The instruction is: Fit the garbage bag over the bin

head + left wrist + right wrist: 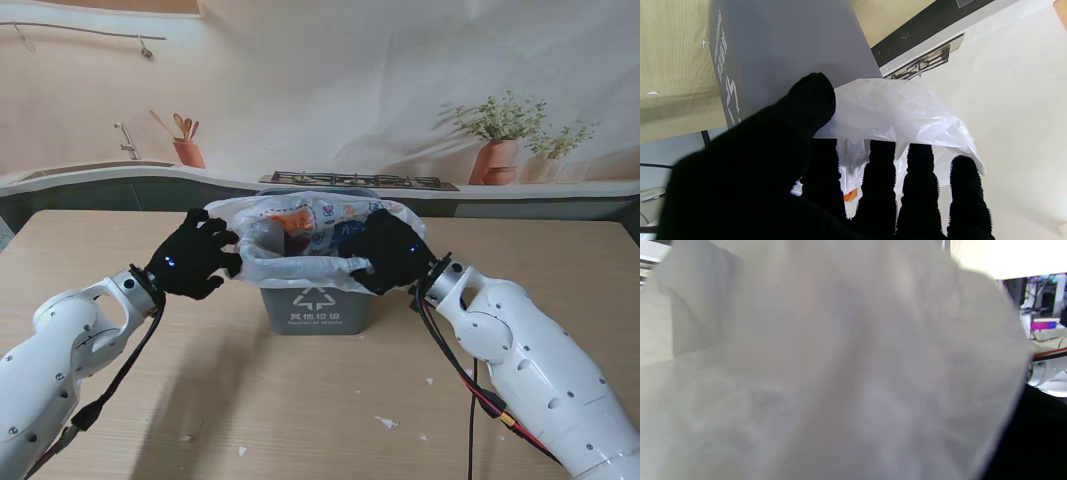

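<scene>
Both arms reach in from the table's [120, 400] near corners. Left hand [193, 256] at the bin's [316, 308] left rim, thumb and fingers [880, 173] part open at the garbage bag [300, 235] edge. Right hand [392, 252] curled over the bag at the right rim. Bin stands mid-table near the far edge, bag draped loosely over its mouth. Right wrist view: mostly blurred plastic.
</scene>
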